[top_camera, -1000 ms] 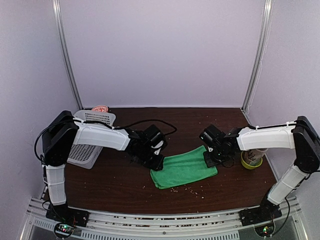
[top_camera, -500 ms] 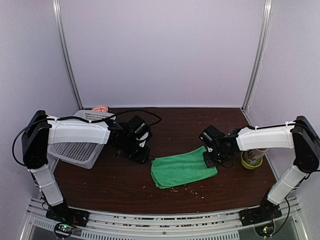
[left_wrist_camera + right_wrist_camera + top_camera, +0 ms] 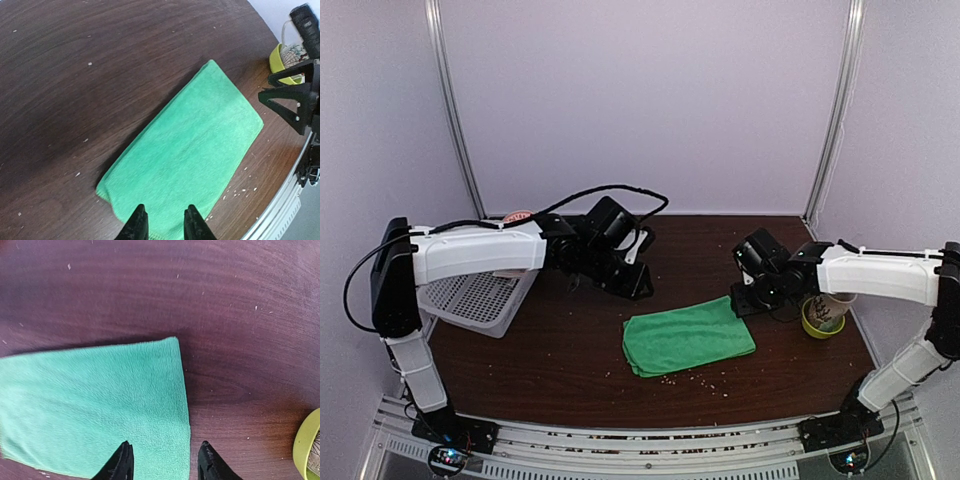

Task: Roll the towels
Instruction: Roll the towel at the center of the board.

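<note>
1. Count of towels on the desk: one. The green towel lies flat near the middle of the desk, a long oblong running from near-left to far-right.
2. A second, pinkish thing shows at the far rim of the basket. Too little of it is in view to tell what it is.
3. Count of grippers: two, both clear of the towel and both empty.
4. My left gripper hangs above the desk, to the far left of the towel. In the left wrist view its fingers stand a narrow gap apart with nothing between them. The towel lies below and ahead of them.
5. My right gripper hangs over the towel's far-right end. In the right wrist view it is released, its fingers set well apart and holding nothing. The towel's corner and short edge lie under the gap.
6. Count of baskets: one, white and perforated, at the left side of the desk, partly under my left arm.
7. Count of cups: one. The yellow-green cup stands upright at the right side of the desk, just beside my right arm and apart from the towel.
8. Pale crumbs lie scattered on the desk along the towel's near edge. There are too many to count.
</note>
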You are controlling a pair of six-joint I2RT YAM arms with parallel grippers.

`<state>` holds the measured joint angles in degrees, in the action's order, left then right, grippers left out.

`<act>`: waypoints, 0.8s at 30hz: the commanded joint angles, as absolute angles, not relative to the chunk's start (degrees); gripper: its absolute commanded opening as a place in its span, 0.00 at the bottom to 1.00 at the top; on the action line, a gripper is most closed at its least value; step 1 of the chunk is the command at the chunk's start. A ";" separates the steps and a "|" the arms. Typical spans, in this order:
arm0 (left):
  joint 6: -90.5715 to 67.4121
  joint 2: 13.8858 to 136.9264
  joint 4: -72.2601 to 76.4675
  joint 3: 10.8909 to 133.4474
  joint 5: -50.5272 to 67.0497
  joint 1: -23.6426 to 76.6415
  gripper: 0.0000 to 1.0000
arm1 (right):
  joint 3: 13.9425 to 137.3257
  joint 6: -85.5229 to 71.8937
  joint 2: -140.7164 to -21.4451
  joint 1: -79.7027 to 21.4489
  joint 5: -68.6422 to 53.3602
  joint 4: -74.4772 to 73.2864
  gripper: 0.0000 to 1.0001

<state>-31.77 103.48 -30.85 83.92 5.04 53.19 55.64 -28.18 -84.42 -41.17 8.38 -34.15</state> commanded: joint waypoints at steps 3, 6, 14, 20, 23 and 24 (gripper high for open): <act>-32.65 111.02 -26.28 89.99 10.10 54.74 0.26 | 47.73 -29.44 -79.49 -35.94 0.10 -29.49 0.46; -32.88 115.33 -26.33 92.70 10.96 55.49 0.26 | 43.21 -29.76 -79.24 -33.14 -5.27 -25.33 0.45; -34.70 120.34 -26.46 95.18 12.65 55.77 0.25 | 38.74 -29.90 -80.82 -28.14 -13.40 -18.25 0.38; -35.37 121.67 -26.46 95.59 13.03 55.90 0.24 | 37.56 -29.98 -83.67 -26.63 -16.87 -16.16 0.33; -35.41 122.61 -26.45 96.33 13.11 56.03 0.24 | 37.82 -30.26 -85.30 -26.60 -17.12 -16.46 0.29; -35.42 122.81 -26.46 96.47 13.10 55.99 0.24 | 37.93 -30.17 -85.75 -26.55 -17.25 -16.59 0.26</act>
<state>-34.76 120.88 -28.03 94.37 12.12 55.72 38.24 -30.04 -84.12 -26.89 -15.44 -18.06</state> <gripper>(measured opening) 0.240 0.297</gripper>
